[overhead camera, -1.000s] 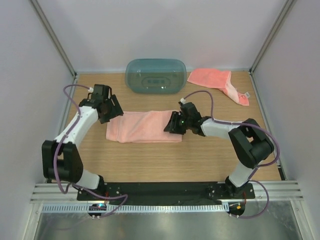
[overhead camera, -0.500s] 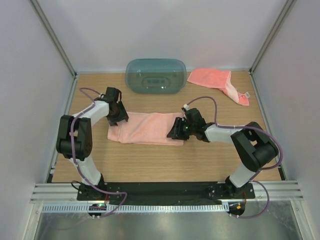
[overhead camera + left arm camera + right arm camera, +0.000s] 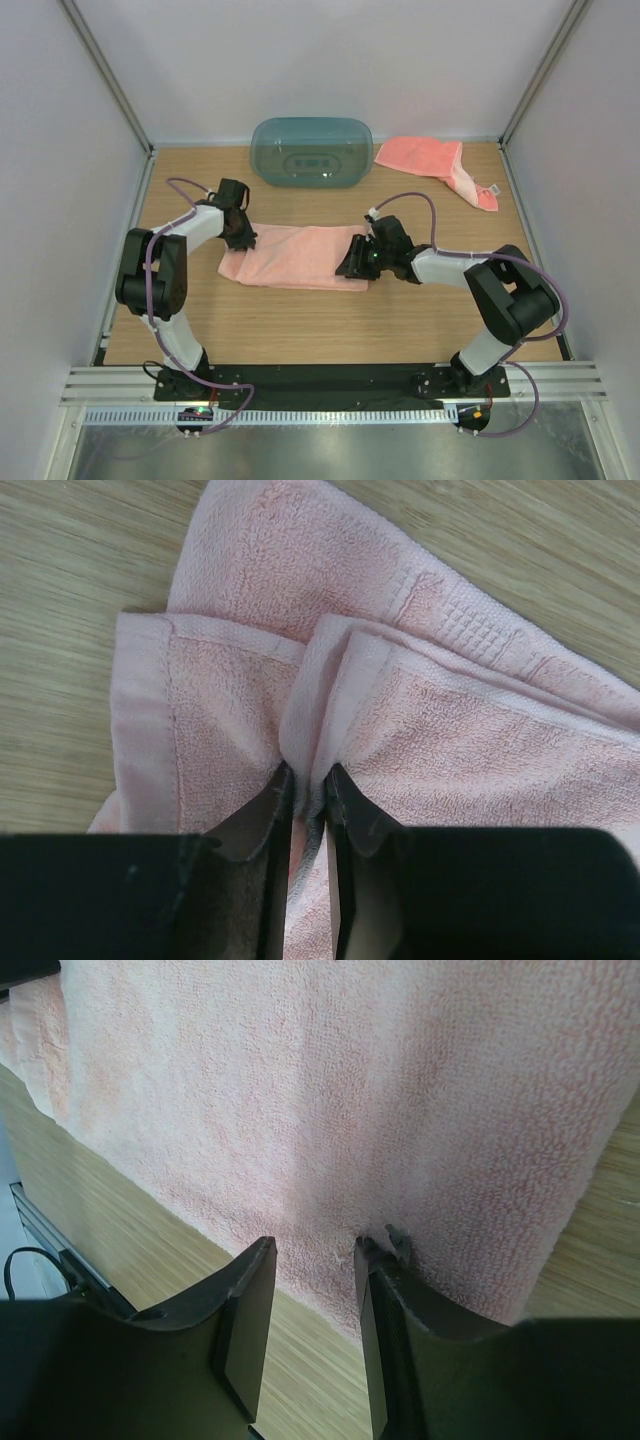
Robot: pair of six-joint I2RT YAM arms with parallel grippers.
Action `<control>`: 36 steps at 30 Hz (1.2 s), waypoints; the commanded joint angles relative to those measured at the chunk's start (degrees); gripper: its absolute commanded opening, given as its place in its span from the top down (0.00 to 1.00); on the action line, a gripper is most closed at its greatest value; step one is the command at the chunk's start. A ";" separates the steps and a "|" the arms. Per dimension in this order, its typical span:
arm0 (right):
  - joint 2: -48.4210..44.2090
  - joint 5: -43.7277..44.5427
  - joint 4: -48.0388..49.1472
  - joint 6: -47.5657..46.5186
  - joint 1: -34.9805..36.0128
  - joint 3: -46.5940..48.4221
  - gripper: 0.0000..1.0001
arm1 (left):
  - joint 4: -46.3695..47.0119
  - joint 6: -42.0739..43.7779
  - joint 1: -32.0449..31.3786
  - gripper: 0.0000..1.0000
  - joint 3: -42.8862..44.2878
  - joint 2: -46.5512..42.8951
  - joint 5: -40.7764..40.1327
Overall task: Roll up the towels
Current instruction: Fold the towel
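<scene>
A pink towel (image 3: 300,255) lies folded into a long strip across the middle of the table. My left gripper (image 3: 240,238) is at its left end, shut on a raised pleat of the hem (image 3: 305,710). In the left wrist view the left gripper (image 3: 308,775) has cloth squeezed between both fingers. My right gripper (image 3: 352,262) rests on the towel's right end near the front edge. In the right wrist view the right gripper (image 3: 318,1248) is open, its fingertips pressed down on the towel (image 3: 300,1080) with only flat cloth between them. A second pink towel (image 3: 430,160) lies crumpled at the back right.
A teal translucent tub (image 3: 311,152) stands upright at the back centre, just behind the towel. Grey walls close in the table (image 3: 300,320) on the left, right and back. The arms' cables arch over the tabletop.
My left gripper has come down onto the towel's left end and closed on a pleat of it. The right gripper has stayed nearly still on the right end.
</scene>
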 commanded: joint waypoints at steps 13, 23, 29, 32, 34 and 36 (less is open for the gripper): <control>-6.41 1.65 -9.20 -3.94 -0.64 3.51 0.48 | -6.90 0.63 -2.67 0.79 5.41 -3.38 -5.58; -7.99 1.30 -11.31 -4.38 -0.81 4.65 0.48 | -10.85 3.17 -3.02 1.00 8.30 -7.59 -8.30; -9.84 0.33 -12.63 -4.38 -0.72 5.88 0.43 | -16.48 6.69 -2.93 1.00 14.10 -9.35 -9.80; -9.93 -0.46 -12.81 -4.38 -0.81 6.32 0.40 | -19.20 8.45 -2.76 1.00 16.39 -8.83 -11.03; -9.67 -0.90 -12.63 -4.30 -0.72 6.23 0.38 | -20.35 9.50 -2.67 1.00 16.74 -8.48 -11.82; -9.32 -1.16 -12.46 -4.38 -0.72 6.06 0.36 | -20.44 10.03 -1.88 1.00 16.22 -8.65 -12.26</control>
